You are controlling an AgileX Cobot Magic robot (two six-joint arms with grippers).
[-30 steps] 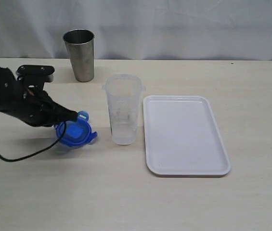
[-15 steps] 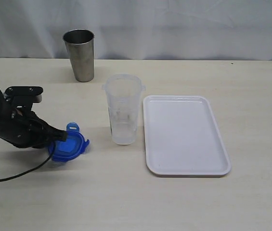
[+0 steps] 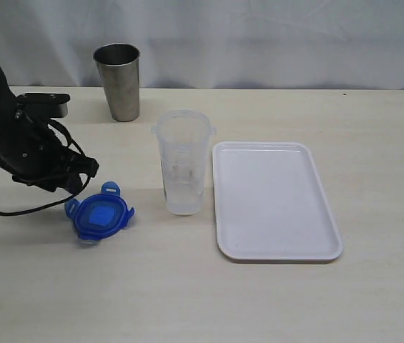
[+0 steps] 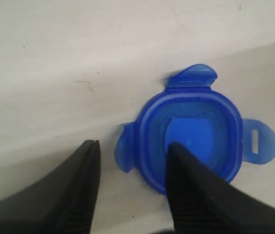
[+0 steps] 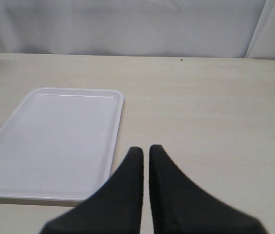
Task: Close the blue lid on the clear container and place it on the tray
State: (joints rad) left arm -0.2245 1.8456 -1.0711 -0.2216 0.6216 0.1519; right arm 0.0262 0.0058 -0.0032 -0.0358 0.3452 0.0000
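Your left claw (image 4: 132,150) hangs spread above the loose blue lid (image 3: 100,216); clear container (image 3: 182,161) uncapped, not yet on the tray (image 3: 277,204).

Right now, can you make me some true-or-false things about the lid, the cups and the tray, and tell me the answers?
1. The blue lid sits on the clear container. False: it lies flat on the table beside it.
2. The clear container stands upright. True.
3. The left gripper is squeezing the blue lid. False: its jaws are open.
4. The clear container is on the tray. False: it stands on the table beside the tray.
5. The steel cup is off the tray. True.
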